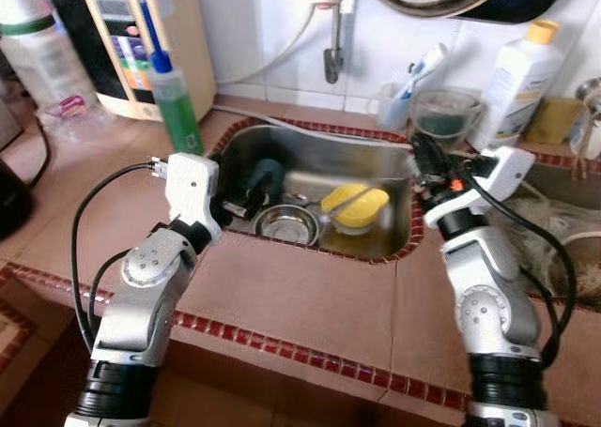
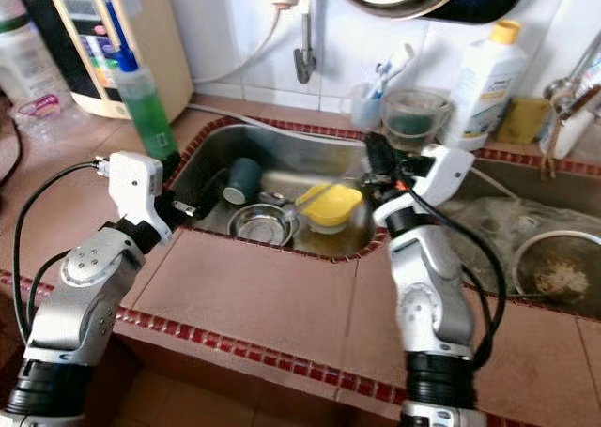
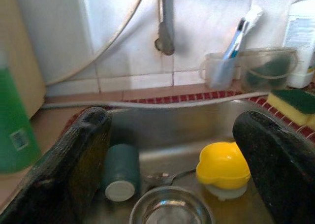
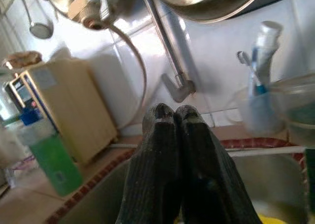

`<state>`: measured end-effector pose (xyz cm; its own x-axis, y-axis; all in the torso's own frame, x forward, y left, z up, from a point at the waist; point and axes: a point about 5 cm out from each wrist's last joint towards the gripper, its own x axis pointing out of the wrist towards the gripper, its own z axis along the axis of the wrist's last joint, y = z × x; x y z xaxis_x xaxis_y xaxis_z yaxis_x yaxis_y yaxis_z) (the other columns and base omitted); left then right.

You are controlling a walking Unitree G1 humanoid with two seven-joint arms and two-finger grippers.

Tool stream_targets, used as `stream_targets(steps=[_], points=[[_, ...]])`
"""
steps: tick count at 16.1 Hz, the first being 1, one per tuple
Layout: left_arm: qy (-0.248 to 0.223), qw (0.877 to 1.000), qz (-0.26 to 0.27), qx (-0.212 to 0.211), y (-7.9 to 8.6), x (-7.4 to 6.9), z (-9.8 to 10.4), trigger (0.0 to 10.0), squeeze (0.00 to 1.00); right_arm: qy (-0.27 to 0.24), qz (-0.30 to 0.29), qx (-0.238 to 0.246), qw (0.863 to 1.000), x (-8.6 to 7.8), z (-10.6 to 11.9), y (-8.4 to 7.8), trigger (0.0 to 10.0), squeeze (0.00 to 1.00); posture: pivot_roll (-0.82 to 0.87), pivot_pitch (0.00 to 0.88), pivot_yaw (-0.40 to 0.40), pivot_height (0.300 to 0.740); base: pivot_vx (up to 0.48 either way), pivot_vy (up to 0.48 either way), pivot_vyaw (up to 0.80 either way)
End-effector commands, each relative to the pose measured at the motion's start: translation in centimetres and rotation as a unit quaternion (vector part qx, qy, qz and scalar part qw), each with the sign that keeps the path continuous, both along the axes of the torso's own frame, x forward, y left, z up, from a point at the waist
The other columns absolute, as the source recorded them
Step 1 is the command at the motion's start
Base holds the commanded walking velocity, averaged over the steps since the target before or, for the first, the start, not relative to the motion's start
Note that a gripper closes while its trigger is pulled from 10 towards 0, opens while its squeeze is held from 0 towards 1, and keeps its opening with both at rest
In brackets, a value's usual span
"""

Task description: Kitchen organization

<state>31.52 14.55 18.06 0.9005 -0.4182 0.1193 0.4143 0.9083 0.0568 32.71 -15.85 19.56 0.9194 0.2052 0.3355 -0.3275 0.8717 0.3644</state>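
A steel sink point(image 1: 324, 150) is set in the brown tiled counter. In it lie a dark teal cup point(image 1: 266, 176) on its side, a small steel bowl point(image 1: 286, 224) and a yellow plastic dish point(image 1: 356, 205) standing upright. My left gripper point(image 1: 235, 206) hovers at the sink's left rim, open, with nothing between its fingers point(image 3: 69, 165); the teal cup point(image 3: 120, 172) and the yellow dish point(image 3: 222, 167) lie ahead of it. Above the sink's right rim, my right gripper point(image 1: 424, 160) is shut on a thin long-handled utensil, its fingertips point(image 4: 167, 116) pressed together.
A green soap bottle point(image 1: 176, 103) and a beige appliance point(image 1: 141, 33) stand left of the sink. Behind it are the tap point(image 1: 333, 56), a toothbrush cup point(image 1: 399, 103), a clear cup point(image 1: 443, 115), a white bottle point(image 1: 515, 80) and a sponge point(image 1: 554, 119). A second basin point(image 2: 559, 267) lies at the right.
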Motion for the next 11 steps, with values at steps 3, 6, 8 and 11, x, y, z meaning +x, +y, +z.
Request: stream_targets(steps=[3,6,8,11], points=[[0.03,0.999,-0.022,-0.011,-0.8,-0.2,-0.1,10.0,0.0,0.017,-0.02,-0.012,1.0,0.8,0.2,-0.3,10.0,0.0,-0.13,0.121,0.047,0.74,0.0,0.0,0.0],[0.038,0.998,-0.05,-0.016,-2.0,-1.0,0.0,10.0,0.0,0.017,-0.041,-0.017,0.999,1.1,0.5,-1.2,10.0,0.0,-0.14,0.163,0.061,0.74,0.0,0.0,0.0],[0.039,0.995,-0.083,-0.028,-3.2,-1.7,0.6,10.0,0.0,-0.005,-0.065,-0.015,0.998,1.6,1.4,-1.9,10.0,0.0,-0.15,0.197,0.08,0.74,0.0,0.0,0.0],[0.047,0.991,-0.122,-0.035,-4.1,-2.7,1.0,10.0,0.0,-0.017,-0.091,0.002,0.996,2.0,2.1,-2.4,10.0,0.0,-0.14,0.226,0.106,0.74,0.0,0.0,0.0]])
